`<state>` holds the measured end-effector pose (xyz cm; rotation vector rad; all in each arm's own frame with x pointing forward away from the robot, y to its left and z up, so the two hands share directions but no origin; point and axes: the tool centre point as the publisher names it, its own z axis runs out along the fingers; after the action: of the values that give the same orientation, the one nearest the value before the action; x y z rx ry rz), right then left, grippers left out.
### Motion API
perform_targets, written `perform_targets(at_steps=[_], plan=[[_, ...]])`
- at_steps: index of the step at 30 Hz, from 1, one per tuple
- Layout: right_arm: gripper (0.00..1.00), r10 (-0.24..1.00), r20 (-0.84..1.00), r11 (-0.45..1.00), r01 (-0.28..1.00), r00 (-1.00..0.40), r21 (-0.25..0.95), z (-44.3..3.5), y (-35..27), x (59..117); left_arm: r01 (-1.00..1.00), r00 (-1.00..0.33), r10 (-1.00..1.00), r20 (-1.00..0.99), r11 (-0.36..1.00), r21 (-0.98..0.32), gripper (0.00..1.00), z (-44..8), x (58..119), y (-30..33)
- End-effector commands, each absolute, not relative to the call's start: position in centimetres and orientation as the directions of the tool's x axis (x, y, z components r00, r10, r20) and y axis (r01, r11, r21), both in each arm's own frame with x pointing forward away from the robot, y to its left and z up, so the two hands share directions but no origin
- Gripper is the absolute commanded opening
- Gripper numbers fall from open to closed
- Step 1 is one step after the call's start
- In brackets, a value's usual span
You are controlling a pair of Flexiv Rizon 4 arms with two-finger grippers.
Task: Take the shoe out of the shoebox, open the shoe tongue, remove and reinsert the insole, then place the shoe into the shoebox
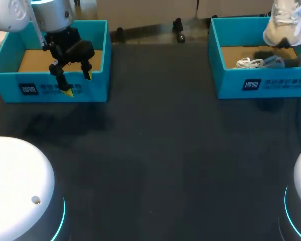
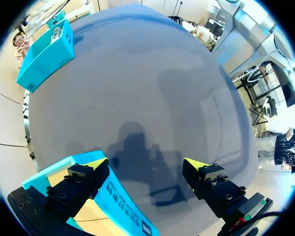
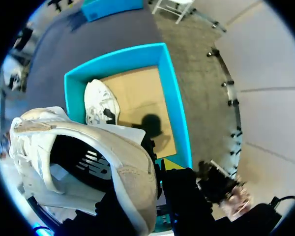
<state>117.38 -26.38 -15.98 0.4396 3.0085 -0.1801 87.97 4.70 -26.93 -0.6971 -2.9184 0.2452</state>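
A white shoe [image 1: 283, 25] hangs above the back of the right blue shoebox [image 1: 271, 83]. In the right wrist view my right gripper [image 3: 160, 184] is shut on the heel wall of this shoe [image 3: 88, 152], its opening facing the camera. A second white shoe [image 3: 101, 103] lies on the cardboard floor of the shoebox [image 3: 174, 98] below; its laces show in the head view [image 1: 251, 63]. My left gripper [image 1: 76, 83] stands open and empty over the front wall of the left blue box [image 1: 20, 75], seen also in its wrist view [image 2: 146, 164].
The left box [image 2: 123, 206] lies under one left finger, with the dark table [image 2: 147, 88] ahead of the gripper. The right shoebox [image 2: 44, 54] sits at the table's far side. Two white arm bases [image 1: 15, 186] stand at the near corners.
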Motion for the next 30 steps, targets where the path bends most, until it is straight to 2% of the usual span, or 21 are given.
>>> perform_targets(at_steps=[1, 16, 22, 30], plan=[[0.0, 0.445, -0.159, 0.885, 0.46, -0.882, -0.076, -15.6, -26.2, 116.0, 0.437, -0.884, 0.458, 0.09, 0.88, -0.185, 1.0, -26.9, 88.0, 4.7], [0.0, 0.445, -0.159, 0.885, 0.46, -0.882, -0.076, -15.6, -26.2, 116.0, 0.437, -0.884, 0.458, 0.09, 0.88, -0.185, 1.0, -26.9, 88.0, 4.7], [0.0, 0.676, -0.153, 0.728, 0.686, -0.72, -0.012, -16.1, -28.7, 115.0, 0.437, -0.884, 0.458, 0.09, 0.88, -0.185, 1.0, -26.9, 88.0, 4.7], [0.0, 0.87, -0.182, 0.473, 0.88, -0.459, 0.041, -15.7, -30.8, 113.3, 0.437, -0.884, 0.458, 0.09, 0.88, -0.185, 1.0, -26.9, 88.0, 4.7]])
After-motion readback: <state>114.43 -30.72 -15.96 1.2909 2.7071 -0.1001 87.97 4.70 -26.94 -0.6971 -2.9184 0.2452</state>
